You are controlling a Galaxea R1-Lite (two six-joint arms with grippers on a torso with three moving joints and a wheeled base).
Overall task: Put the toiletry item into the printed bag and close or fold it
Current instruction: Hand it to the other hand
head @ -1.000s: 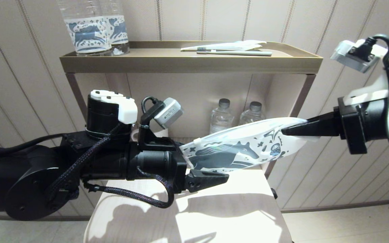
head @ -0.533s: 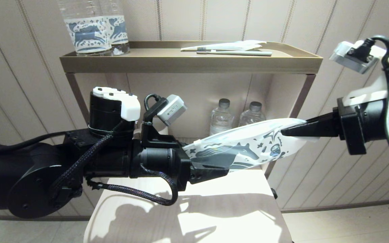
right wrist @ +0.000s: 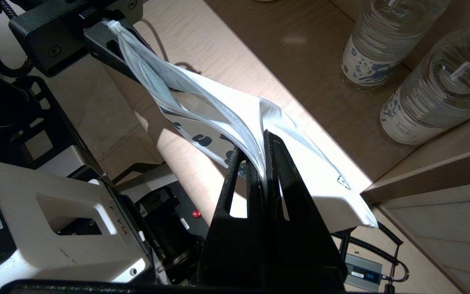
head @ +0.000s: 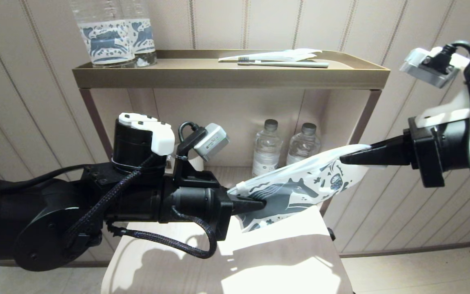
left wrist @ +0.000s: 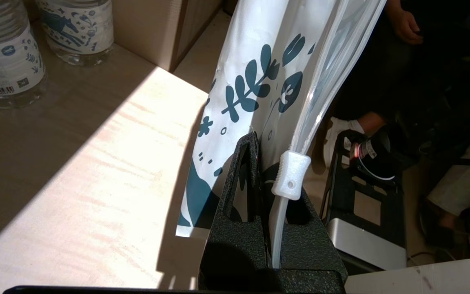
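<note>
Both grippers clamp the printed bag [head: 300, 185] in mid-air, holding it slung between them above the pale wooden table [head: 284, 261]. At one end the left gripper [head: 259, 203] pinches the pouch by the white slider [left wrist: 291, 174] of its zip strip; at the other the right gripper [head: 347, 159] grips the higher edge, so the bag slopes down toward the robot's left. Seen from the right wrist, the two walls of the bag part slightly between the grips, a hold that looks meant to keep the mouth taut along the zip line, either to receive an item or to let the slider run along it. Whether anything is inside the pouch cannot be told. A toothbrush [head: 284, 63] lies beside a plain white wrapper [head: 284, 54] on the top tray of the brass shelf [head: 231, 77] behind, well apart from both arms, with tall bottles [head: 112, 34] printed with a blue horse at the tray's other end. Two small water bottles [head: 286, 145] stand on the table under the tray, just behind the bag. With both grippers occupied, fetching the toothbrush would likely require one of them to let go.
</note>
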